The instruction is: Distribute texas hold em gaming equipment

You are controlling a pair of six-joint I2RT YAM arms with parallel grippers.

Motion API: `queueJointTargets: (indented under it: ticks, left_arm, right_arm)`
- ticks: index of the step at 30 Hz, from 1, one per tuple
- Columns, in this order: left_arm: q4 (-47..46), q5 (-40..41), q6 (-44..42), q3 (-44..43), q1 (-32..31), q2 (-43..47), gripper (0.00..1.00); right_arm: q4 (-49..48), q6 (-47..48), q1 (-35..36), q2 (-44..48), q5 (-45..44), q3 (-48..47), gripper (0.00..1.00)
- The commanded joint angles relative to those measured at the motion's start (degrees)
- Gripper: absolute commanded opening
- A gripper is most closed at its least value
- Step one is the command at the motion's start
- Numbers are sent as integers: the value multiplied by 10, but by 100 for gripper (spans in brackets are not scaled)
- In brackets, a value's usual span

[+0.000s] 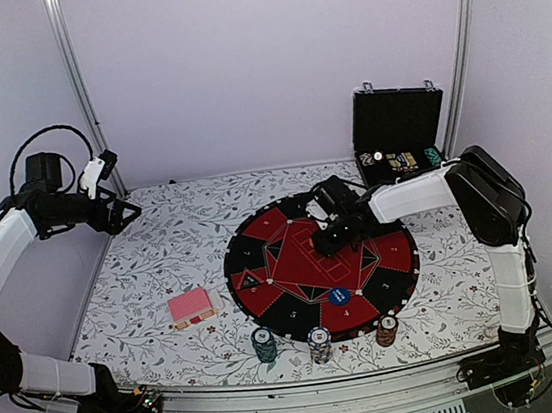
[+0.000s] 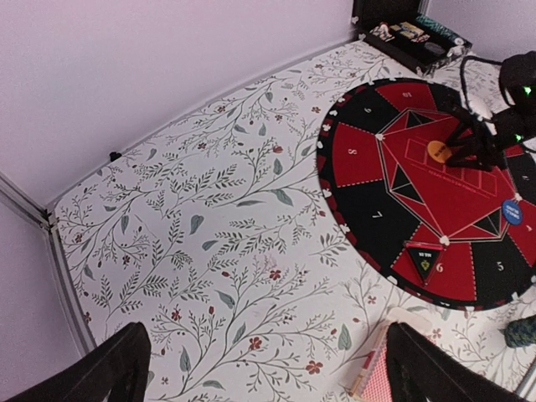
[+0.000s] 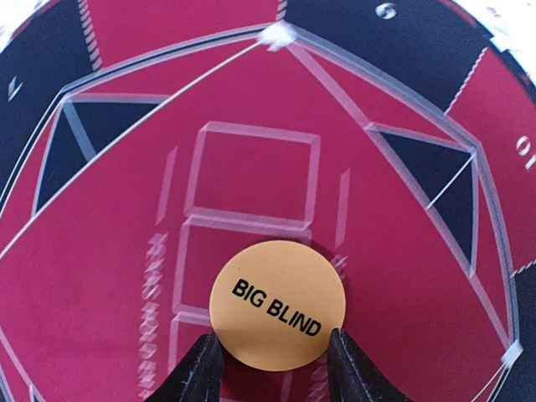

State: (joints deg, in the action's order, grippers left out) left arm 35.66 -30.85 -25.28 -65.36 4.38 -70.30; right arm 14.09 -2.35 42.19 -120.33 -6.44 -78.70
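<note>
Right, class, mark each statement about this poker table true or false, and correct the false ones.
1. The right gripper has its fingers either side of an orange disc reading BIG BLIND. True.
2. The left gripper holds the cards. False: it is open and empty; the cards lie on the table.
3. Three chip stacks stand by the mat's near edge. True.
4. The black case is shut. False: its lid stands open.
</note>
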Motion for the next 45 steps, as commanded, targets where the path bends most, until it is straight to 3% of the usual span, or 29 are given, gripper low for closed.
queueJointTargets:
  ticks: [1, 15, 21, 24, 33, 40, 45]
  left_arm:
    - [7, -4, -3, -15, -4, -6, 100]
    - [10, -5, -3, -15, -4, -7, 100]
    - [14, -2, -3, -16, -4, -6, 100]
    - [18, -1, -4, -16, -4, -5, 100]
    - [29, -2, -4, -7, -5, 1, 100]
    - [37, -2, -5, -1, -5, 11, 100]
    - [45, -4, -6, 1, -5, 17, 100]
  right_arm:
    - [-4, 15, -28, -45, -11, -56, 45]
    - [17, 47, -71, -133, -6, -177, 45]
    - [25, 35, -71, -85, 3, -143, 70]
    - [18, 26, -67, -23, 11, -87, 77]
    - [44, -16, 25, 128, 58, 75, 69]
    - [55, -36, 57, 150, 94, 131, 57]
    - [75, -31, 84, 146, 83, 135, 56]
